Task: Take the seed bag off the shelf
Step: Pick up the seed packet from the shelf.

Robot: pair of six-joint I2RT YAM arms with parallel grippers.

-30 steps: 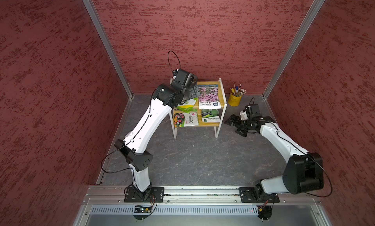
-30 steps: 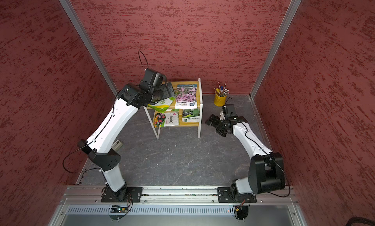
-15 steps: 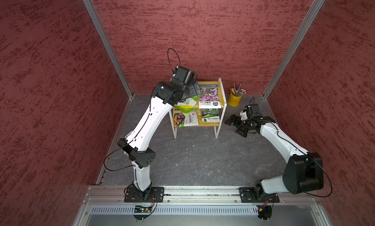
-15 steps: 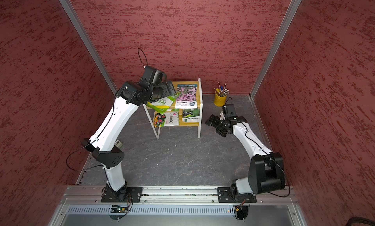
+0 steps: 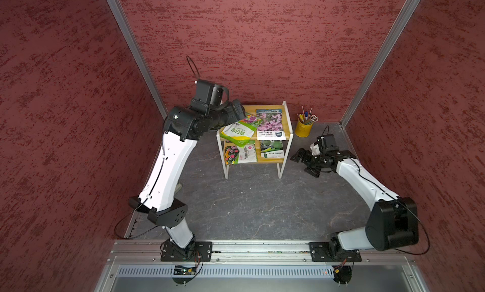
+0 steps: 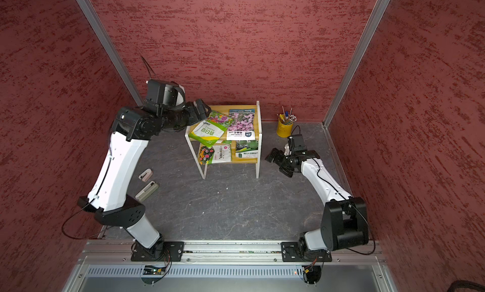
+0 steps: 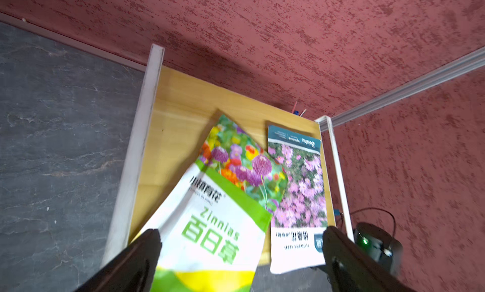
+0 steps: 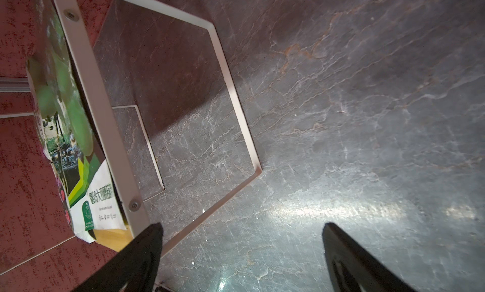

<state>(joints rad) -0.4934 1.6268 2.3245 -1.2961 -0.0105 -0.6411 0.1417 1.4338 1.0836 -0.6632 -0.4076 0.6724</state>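
Your seed bag [image 5: 238,130] is on the shelf [image 7: 178,114] top board, long axis diagonal: flowered end to the back wall [image 5: 262,41], yellow end overhanging the front-left corner. Left claw [image 7: 241,231] apart above that end. Right claw [image 8: 242,225] apart; its wrist view shows only the lower-tier packet [image 8: 78,172]

Green-and-white seed bag [image 7: 210,225], "Zinnias" in green letters, "百日草" beneath it

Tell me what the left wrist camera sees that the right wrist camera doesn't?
Only left wrist: the Zinnias seed bag and pink-flower seed bag on the shelf's top board. Only right wrist: a green seed bag on the lower board, beside the white leg frame. Both: grey floor, red wall, and their own open gripper: left gripper, right gripper.
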